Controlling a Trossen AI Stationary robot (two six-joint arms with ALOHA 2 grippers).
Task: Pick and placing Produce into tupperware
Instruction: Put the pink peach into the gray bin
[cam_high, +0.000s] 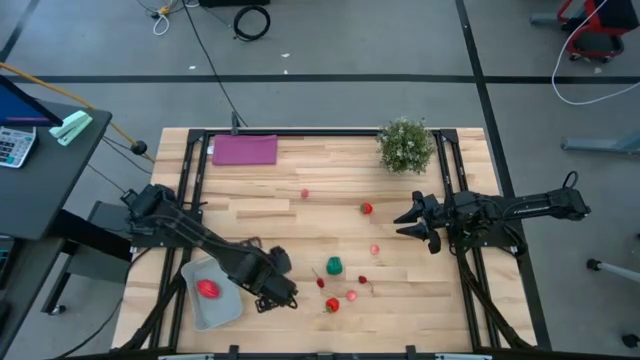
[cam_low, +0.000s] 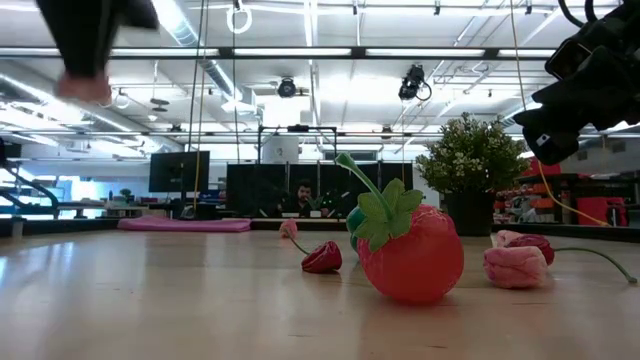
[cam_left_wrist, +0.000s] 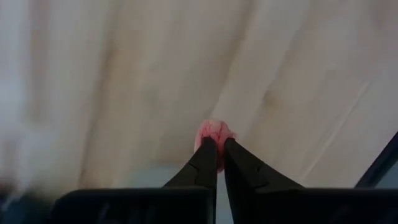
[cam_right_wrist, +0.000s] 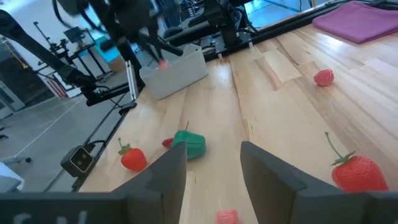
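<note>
Left gripper (cam_left_wrist: 216, 155) closed on a small pink produce piece (cam_left_wrist: 214, 134), pinched at the fingertips with the jaws nearly meeting; in the high view the gripper (cam_high: 272, 298) hangs just beside the tupperware (cam_high: 222, 310), at its inner long edge; whether the piece is over the rim cannot be told. Within the tupperware, one red item (cam_high: 207, 288) already lies, well behind the jaws. Right gripper (cam_high: 415, 222) waits at the far side of the table near the potted plant (cam_high: 406, 146), its fingers (cam_right_wrist: 166, 174) partly open and empty. Still loose on the table (cam_high: 300, 240), between the two grippers: a green piece (cam_high: 334, 265), a strawberry (cam_high: 332, 305) and several smaller red and pink pieces, including one (cam_high: 367, 208) nearer the right jaws. Judged stage: early; one item stowed, a second in transit, roughly eight remaining.
</note>
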